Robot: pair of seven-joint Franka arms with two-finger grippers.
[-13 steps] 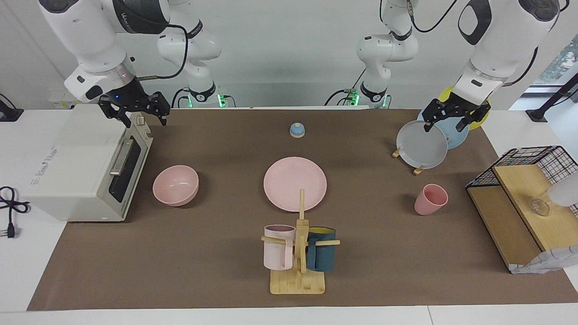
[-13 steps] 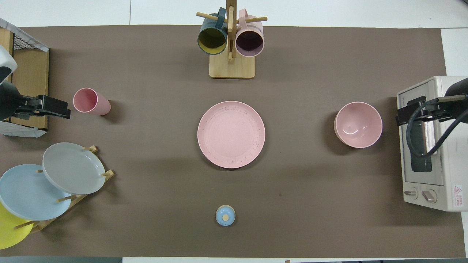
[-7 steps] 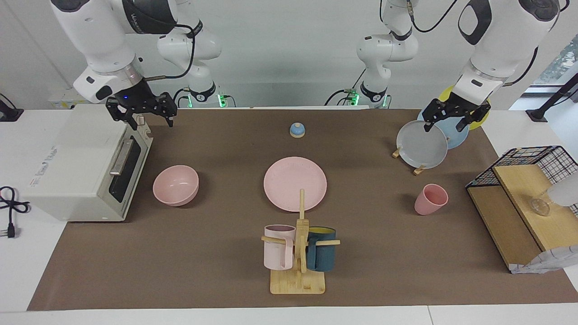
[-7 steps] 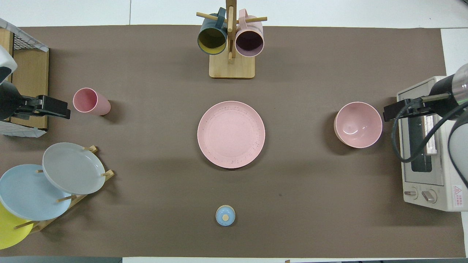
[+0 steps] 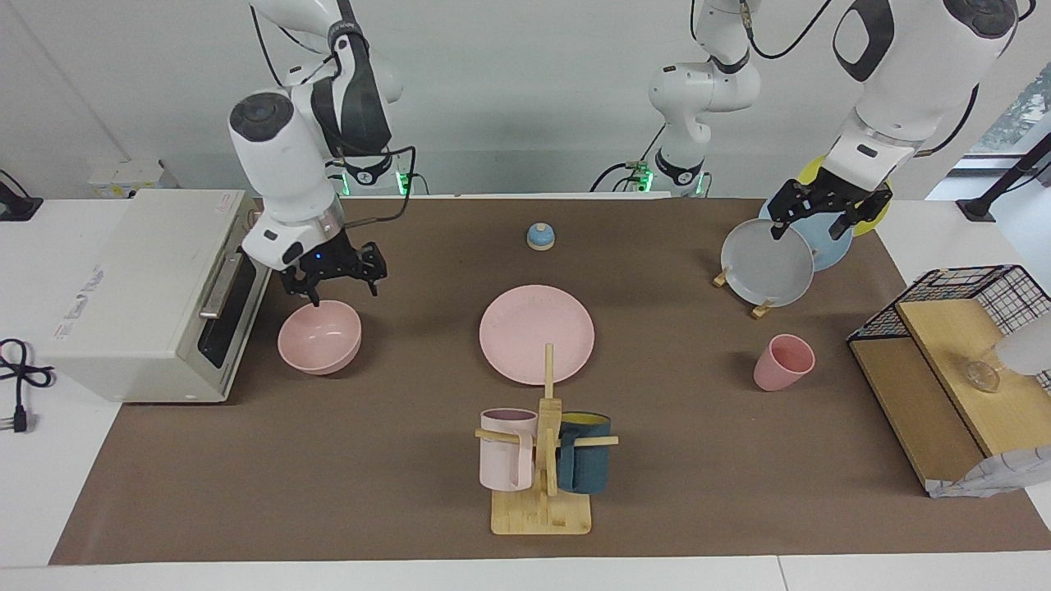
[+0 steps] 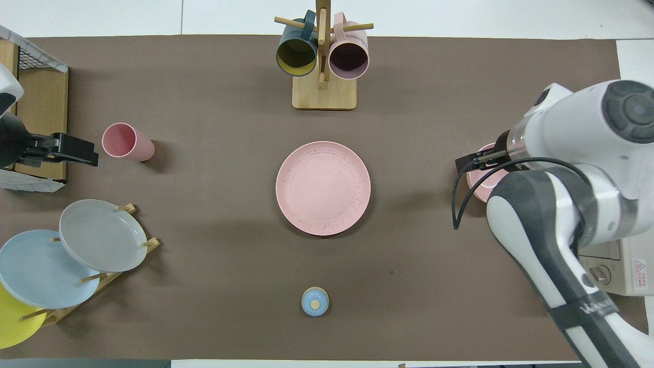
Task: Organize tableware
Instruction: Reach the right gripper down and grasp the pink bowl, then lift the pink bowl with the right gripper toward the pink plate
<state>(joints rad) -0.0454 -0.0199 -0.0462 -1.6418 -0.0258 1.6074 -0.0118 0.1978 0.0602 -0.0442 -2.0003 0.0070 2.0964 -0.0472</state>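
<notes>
Two claws are showing: the right claw (image 5: 332, 281), fingers spread wide, is hanging over the bowl's (image 5: 319, 336) twelve-o'clock rim, while the left claw (image 5: 809, 220), also released, is waiting high up near the pink cup. Descending off-centre risks a finger striking the rim, tipping the bowl or pushing it toward the toaster oven (image 5: 148, 295) at nine o'clock on the counter (image 5: 328, 476).

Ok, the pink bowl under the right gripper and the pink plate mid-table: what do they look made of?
Pink bowl: looks like matte plastic or a fibre composite; even colour, only a soft sheen inside. Pink plate: same matte pink with fine dark speckles near the rim, which hints at wheat-straw style composite, though glazed ceramic can't be ruled out. The right gripper hangs open just above the bowl.
</notes>
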